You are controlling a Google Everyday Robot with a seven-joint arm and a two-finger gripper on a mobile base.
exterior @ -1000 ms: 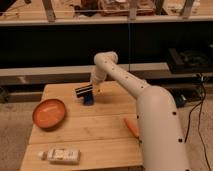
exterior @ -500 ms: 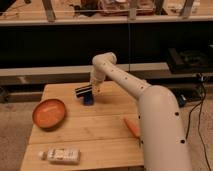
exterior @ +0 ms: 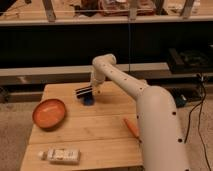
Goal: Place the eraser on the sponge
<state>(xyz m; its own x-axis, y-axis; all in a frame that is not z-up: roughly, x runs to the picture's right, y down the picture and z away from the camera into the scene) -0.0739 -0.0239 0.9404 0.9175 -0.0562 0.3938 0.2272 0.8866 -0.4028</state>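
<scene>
A dark eraser (exterior: 83,92) with pale stripes lies right over a blue sponge (exterior: 88,101) at the far middle of the wooden table (exterior: 100,125). My gripper (exterior: 93,90) hangs at the end of the white arm, directly against the eraser's right end and just above the sponge. The arm reaches in from the lower right and bends down over the table's back edge. I cannot make out whether the eraser rests on the sponge or hovers slightly above it.
An orange bowl (exterior: 49,113) sits at the table's left. A white tube (exterior: 61,155) lies near the front left corner. A small orange carrot-like piece (exterior: 131,127) lies at the right, close to the arm. Dark shelving stands behind the table.
</scene>
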